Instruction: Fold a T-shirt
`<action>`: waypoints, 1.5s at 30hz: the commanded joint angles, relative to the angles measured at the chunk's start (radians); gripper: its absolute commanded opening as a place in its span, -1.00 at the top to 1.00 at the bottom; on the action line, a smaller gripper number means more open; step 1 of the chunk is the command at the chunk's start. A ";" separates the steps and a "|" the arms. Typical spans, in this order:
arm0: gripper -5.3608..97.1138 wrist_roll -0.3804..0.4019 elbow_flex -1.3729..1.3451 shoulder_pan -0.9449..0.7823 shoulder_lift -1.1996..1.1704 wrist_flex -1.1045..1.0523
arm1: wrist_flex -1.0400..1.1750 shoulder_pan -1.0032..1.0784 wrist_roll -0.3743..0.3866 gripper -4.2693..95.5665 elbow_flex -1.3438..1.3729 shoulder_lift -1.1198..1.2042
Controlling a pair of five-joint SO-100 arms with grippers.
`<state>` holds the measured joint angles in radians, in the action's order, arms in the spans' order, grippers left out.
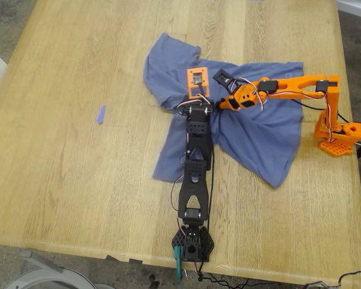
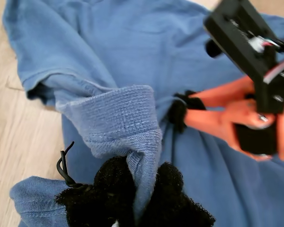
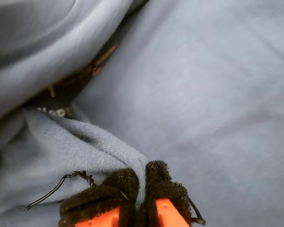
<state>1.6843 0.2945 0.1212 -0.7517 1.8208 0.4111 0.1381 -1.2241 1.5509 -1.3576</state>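
Both my first claw [image 2: 141, 189] and second claw [image 3: 142, 189] pinch T-shirt [image 1: 259, 135] folds.

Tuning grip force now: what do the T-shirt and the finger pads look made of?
T-shirt: soft knit cotton-like fabric, matte; a fine ribbed weave shows at the pinched fold. The fingers of my first gripper seem covered in fuzzy black foam or felt, with a frayed nap.

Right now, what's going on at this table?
Two arms are working on the T-shirt, which lies crumpled on the wooden table. My first gripper is shut on a ribbed fold of the fabric; my second gripper pinches another fold close by. In the exterior view both meet near the shirt's middle. No neat fold yet. A small blue scrap lies apart, at the exterior view's left.
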 commanded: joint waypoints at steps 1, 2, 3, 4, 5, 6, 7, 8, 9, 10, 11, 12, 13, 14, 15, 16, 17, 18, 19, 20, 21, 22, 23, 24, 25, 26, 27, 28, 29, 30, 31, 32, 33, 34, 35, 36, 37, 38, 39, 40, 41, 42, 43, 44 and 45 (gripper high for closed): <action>0.90 0.000 0.035 0.072 -0.239 0.015 | -0.032 0.038 -0.006 0.92 -0.069 -0.077; 0.90 -0.002 0.035 0.094 -0.242 0.015 | -0.040 0.049 -0.006 0.92 -0.069 -0.077; 0.90 -0.002 0.035 0.114 -0.244 0.015 | -0.043 0.058 -0.006 0.92 -0.069 -0.077; 0.90 -0.002 0.035 0.135 -0.247 0.014 | -0.052 0.069 -0.006 0.92 -0.069 -0.077; 0.90 -0.002 0.035 0.155 -0.250 0.012 | -0.061 0.080 -0.006 0.92 -0.069 -0.077; 0.90 -0.002 0.035 0.176 -0.253 0.012 | -0.069 0.092 -0.006 0.92 -0.071 -0.077; 0.90 -0.002 0.035 0.199 -0.256 0.012 | -0.080 0.103 -0.006 0.92 -0.071 -0.077; 0.90 -0.002 0.035 0.219 -0.261 0.011 | -0.086 0.115 -0.006 0.92 -0.071 -0.077; 0.90 -0.002 0.035 0.241 -0.264 0.009 | -0.094 0.126 -0.006 0.92 -0.071 -0.077; 0.90 -0.002 0.035 0.261 -0.267 0.005 | -0.103 0.137 -0.006 0.92 -0.071 -0.077; 0.90 -0.002 0.035 0.279 -0.268 -0.002 | -0.110 0.149 -0.005 0.92 -0.071 -0.077; 0.90 -0.002 0.035 0.299 -0.268 -0.008 | -0.118 0.160 -0.005 0.92 -0.069 -0.075; 0.90 -0.003 0.035 0.318 -0.267 -0.017 | -0.124 0.170 -0.003 0.92 -0.069 -0.072; 0.90 -0.003 0.035 0.336 -0.262 -0.023 | -0.132 0.181 -0.003 0.92 -0.069 -0.069; 0.90 -0.003 0.035 0.354 -0.255 -0.032 | -0.138 0.190 -0.002 0.92 -0.067 -0.067; 0.90 -0.003 0.035 0.376 -0.245 -0.043 | -0.144 0.199 -0.002 0.92 -0.066 -0.066; 0.90 -0.003 0.035 0.397 -0.236 -0.054 | -0.152 0.210 0.000 0.92 -0.063 -0.064; 0.90 -0.003 0.035 0.423 -0.225 -0.061 | -0.160 0.219 0.000 0.92 -0.058 -0.064; 0.90 -0.003 0.035 0.449 -0.216 -0.069 | -0.166 0.229 0.000 0.92 -0.052 -0.064; 0.90 -0.002 0.035 0.479 -0.206 -0.074 | -0.173 0.236 0.002 0.92 -0.043 -0.066; 0.90 0.000 0.035 0.508 -0.195 -0.081 | -0.179 0.244 0.002 0.92 -0.035 -0.069; 0.90 0.002 0.037 0.535 -0.184 -0.089 | -0.186 0.252 0.003 0.92 -0.026 -0.072; 0.90 0.003 0.037 0.560 -0.173 -0.094 | -0.193 0.259 0.005 0.92 -0.017 -0.074; 0.90 0.005 0.038 0.581 -0.161 -0.103 | -0.198 0.267 0.006 0.92 -0.008 -0.077; 0.90 0.006 0.038 0.603 -0.147 -0.115 | -0.206 0.275 0.008 0.92 0.002 -0.080; 0.90 0.006 0.038 0.620 -0.132 -0.126 | -0.212 0.281 0.008 0.92 0.011 -0.081; 0.90 0.006 0.038 0.634 -0.115 -0.140 | -0.219 0.288 0.008 0.92 0.020 -0.083; 0.90 0.006 0.038 0.644 -0.097 -0.161 | -0.225 0.295 0.008 0.92 0.028 -0.084; 0.90 0.006 0.038 0.652 -0.078 -0.178 | -0.232 0.299 0.008 0.92 0.035 -0.086; 0.90 0.006 0.038 0.658 -0.057 -0.196 | -0.239 0.302 0.009 0.92 0.044 -0.087; 0.90 0.005 0.040 0.661 -0.031 -0.218 | -0.245 0.305 0.009 0.92 0.054 -0.091; 0.90 0.005 0.040 0.664 -0.006 -0.247 | -0.250 0.307 0.009 0.92 0.066 -0.094; 0.90 0.005 0.040 0.670 0.021 -0.278 | -0.256 0.307 0.009 0.92 0.078 -0.098; 0.90 0.005 0.040 0.676 0.051 -0.301 | -0.258 0.307 0.011 0.92 0.094 -0.106; 0.90 0.005 0.040 0.683 0.078 -0.319 | -0.261 0.307 0.012 0.92 0.109 -0.114; 0.90 0.005 0.040 0.689 0.104 -0.339 | -0.267 0.307 0.012 0.92 0.126 -0.123; 0.90 0.005 0.040 0.696 0.129 -0.362 | -0.270 0.307 0.014 0.92 0.146 -0.132; 0.90 0.005 0.040 0.704 0.153 -0.376 | -0.275 0.307 0.015 0.92 0.166 -0.144; 0.90 0.005 0.041 0.712 0.178 -0.388 | -0.281 0.308 0.017 0.92 0.186 -0.155; 0.90 0.006 0.041 0.718 0.199 -0.407 | -0.285 0.313 0.017 0.92 0.207 -0.167; 0.90 0.008 0.041 0.723 0.221 -0.419 | -0.288 0.316 0.017 0.92 0.224 -0.179; 0.90 0.008 0.041 0.727 0.239 -0.423 | -0.291 0.319 0.017 0.92 0.242 -0.190; 0.90 0.008 0.041 0.732 0.256 -0.428 | -0.295 0.322 0.017 0.92 0.256 -0.201; 0.90 0.006 0.041 0.736 0.272 -0.431 | -0.298 0.325 0.017 0.92 0.268 -0.210; 0.90 0.006 0.041 0.739 0.285 -0.431 | -0.298 0.328 0.017 0.92 0.279 -0.219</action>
<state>1.6828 0.2945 0.8053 -0.4264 1.4251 0.1381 0.4479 -1.2134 1.8300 -1.4895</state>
